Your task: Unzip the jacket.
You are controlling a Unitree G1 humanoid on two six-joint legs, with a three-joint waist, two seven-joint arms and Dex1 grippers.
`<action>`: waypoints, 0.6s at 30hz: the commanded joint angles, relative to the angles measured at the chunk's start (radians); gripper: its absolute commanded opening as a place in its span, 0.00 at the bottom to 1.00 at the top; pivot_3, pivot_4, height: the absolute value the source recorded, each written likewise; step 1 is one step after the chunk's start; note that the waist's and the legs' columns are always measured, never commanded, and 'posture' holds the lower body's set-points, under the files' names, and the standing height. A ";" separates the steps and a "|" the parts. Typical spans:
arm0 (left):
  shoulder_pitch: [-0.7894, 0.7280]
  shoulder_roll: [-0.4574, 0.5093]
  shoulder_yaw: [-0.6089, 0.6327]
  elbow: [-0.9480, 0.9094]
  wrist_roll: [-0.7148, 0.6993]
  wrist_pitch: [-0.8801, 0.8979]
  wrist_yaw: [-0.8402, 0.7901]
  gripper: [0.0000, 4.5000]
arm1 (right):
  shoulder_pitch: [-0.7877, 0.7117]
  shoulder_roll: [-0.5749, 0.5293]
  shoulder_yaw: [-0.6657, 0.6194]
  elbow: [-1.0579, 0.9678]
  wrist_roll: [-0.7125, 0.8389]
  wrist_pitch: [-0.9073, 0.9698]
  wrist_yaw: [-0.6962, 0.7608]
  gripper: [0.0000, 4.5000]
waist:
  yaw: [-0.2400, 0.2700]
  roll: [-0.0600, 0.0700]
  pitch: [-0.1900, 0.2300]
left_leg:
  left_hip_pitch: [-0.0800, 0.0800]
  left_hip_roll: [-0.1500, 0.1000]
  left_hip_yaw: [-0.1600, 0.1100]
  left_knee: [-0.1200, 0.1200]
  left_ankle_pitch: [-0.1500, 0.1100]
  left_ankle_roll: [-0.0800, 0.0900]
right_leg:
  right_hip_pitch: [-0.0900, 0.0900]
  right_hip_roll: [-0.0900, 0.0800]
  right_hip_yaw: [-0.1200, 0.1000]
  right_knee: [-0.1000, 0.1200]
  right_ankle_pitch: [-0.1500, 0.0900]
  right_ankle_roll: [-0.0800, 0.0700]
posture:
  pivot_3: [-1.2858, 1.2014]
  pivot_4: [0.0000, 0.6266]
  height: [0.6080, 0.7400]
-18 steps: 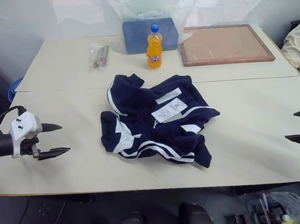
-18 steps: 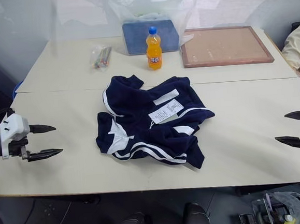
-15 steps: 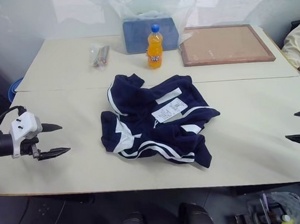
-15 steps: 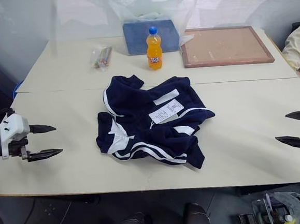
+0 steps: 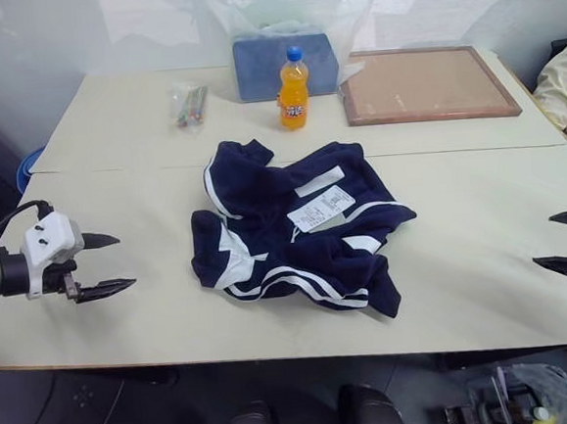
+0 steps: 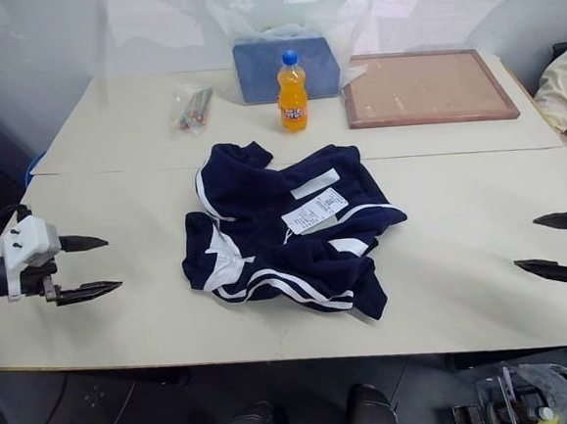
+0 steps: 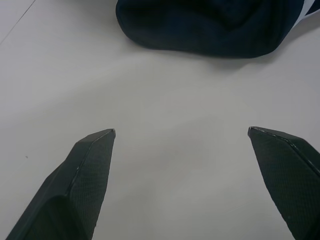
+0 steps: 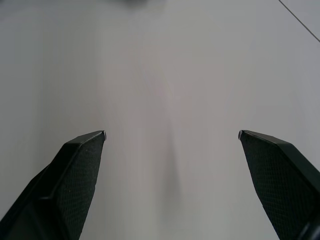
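Left gripper (image 5: 111,262) spread wide, empty, over bare table (image 5: 126,332), well apart from jacket. Jacket (image 5: 295,231) crumpled mid-table, paper tag (image 5: 320,208) on top, orange bottle (image 5: 292,87) behind. Right gripper (image 6: 551,244) wide too, empty, at far edge.

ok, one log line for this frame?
phase: pre-reach | left gripper: open, empty | right gripper: open, empty | crumpled navy-blue track jacket: mid-table, untouched

The left pincer (image 5: 108,261) is showing two tapered black fingers; behind it, a white housing is carrying a looping black cable.
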 commanded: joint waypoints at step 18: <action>-0.021 -0.046 -0.033 -0.312 -0.146 0.234 -0.049 1.00 | 0.013 0.039 -0.015 -0.251 0.031 0.061 -0.072 0.99 | 0.003 0.000 0.000 | 0.000 0.000 0.000 0.001 0.000 0.000 | 0.000 0.000 0.001 0.001 0.000 0.000 | 0.52 0.24 1.00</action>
